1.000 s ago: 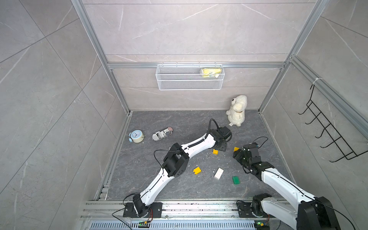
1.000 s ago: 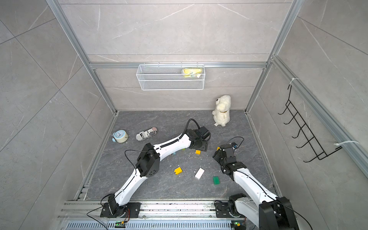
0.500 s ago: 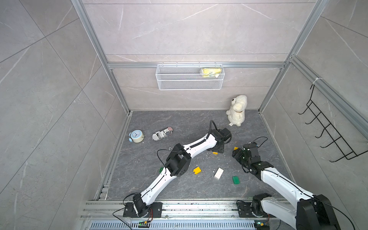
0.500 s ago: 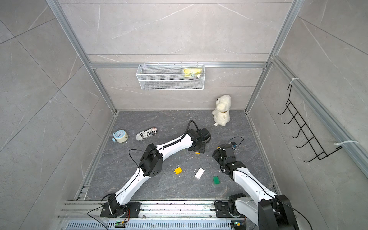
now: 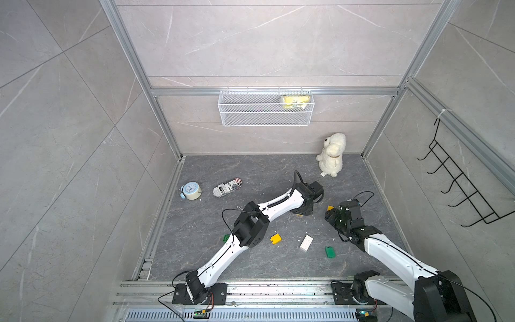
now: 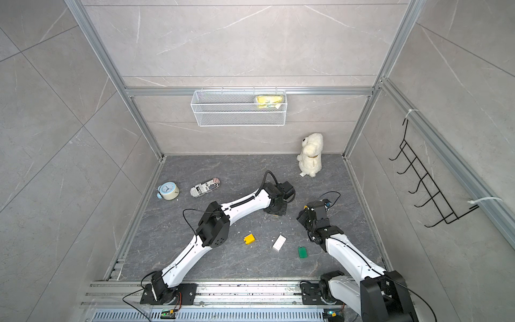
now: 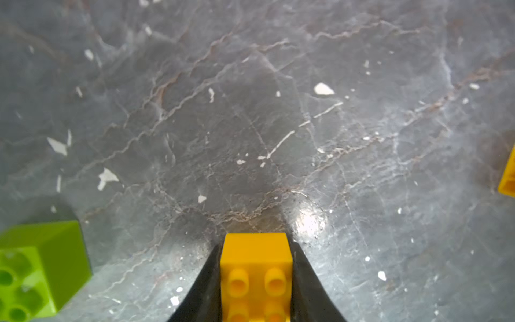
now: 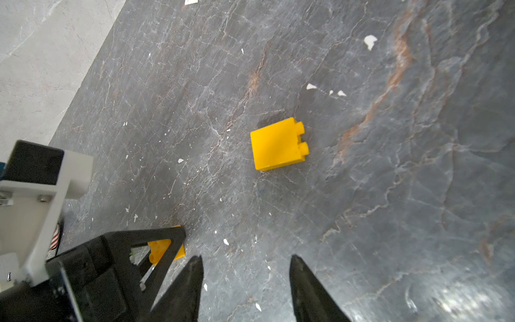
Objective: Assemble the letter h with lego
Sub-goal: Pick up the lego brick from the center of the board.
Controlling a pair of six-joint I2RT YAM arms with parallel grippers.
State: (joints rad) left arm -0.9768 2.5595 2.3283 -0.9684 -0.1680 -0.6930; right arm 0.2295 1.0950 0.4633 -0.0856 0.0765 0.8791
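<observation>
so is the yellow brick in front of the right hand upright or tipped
Tipped: the loose yellow brick lies on its side, studs pointing sideways.

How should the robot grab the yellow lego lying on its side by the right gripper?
Probably from straight above, pinching the yellow brick across its two smooth side walls, not the studded end. It lies on its side, studs pointing sideways, so those walls give the right gripper flat, parallel faces.

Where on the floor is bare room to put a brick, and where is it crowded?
Free: the back strip between printed toy and plush; the left edge between clock and rail. Crowded: around the left gripper, shut on a yellow brick, the open right gripper, and the white brick.
</observation>
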